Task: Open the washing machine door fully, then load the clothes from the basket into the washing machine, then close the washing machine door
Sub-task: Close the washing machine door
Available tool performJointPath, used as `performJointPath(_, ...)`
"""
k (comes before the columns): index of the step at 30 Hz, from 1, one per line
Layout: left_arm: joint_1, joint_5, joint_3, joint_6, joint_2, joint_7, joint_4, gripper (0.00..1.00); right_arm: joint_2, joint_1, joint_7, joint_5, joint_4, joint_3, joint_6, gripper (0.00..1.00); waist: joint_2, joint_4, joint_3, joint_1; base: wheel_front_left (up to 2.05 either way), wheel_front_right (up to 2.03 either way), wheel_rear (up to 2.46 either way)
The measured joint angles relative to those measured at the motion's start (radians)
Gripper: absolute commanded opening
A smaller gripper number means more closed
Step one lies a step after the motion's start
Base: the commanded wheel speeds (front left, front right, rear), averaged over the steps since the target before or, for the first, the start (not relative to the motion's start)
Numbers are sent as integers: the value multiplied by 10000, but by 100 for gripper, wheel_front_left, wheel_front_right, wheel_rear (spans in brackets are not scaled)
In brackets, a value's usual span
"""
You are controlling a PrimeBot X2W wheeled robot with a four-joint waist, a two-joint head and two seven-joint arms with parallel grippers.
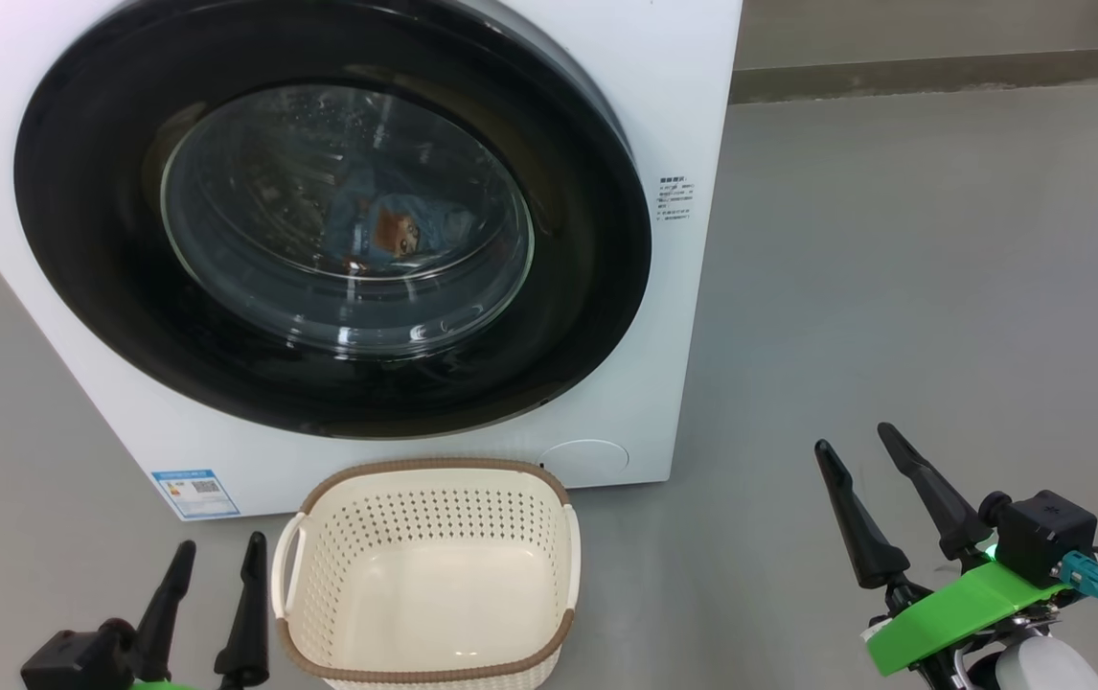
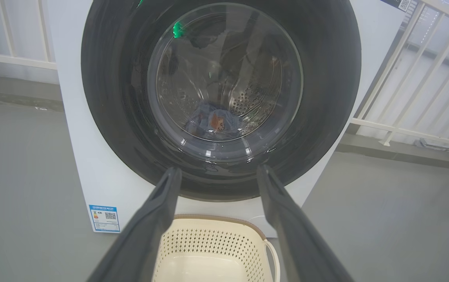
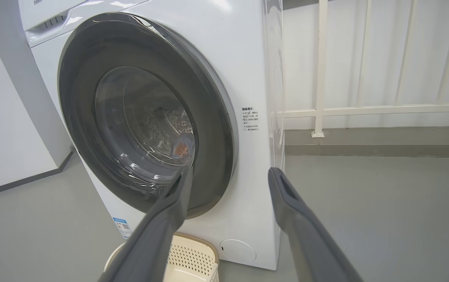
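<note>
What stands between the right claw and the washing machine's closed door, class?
Nothing visible: bare grey floor lies between the open right claw and the round glossy black-rimmed door. The cream perforated plastic basket sits low, to the left.

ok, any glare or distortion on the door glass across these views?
Head view: small white highlights along the lower washing machine door, the clothes readable through it; left wrist view: green glint up top, wide-angle slants the railing; right wrist view: glass hazy, washed pale.

Head looks down, wrists forward from low; all share the washing machine door (image 1: pixel 348 220).
</note>
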Motion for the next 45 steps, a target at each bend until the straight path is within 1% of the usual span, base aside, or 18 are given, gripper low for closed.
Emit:
performJointPath(13,96,-36,84,0,6,0,-6,100,69,0,0,-13,-17,-75,0,100,0,90,44,0,0,0,0)
performJointPath(45,95,-38,105,0,98,0,-71,100,144,0,0,-29,84,-142,0,100,0,62,94,0,0,0,0)
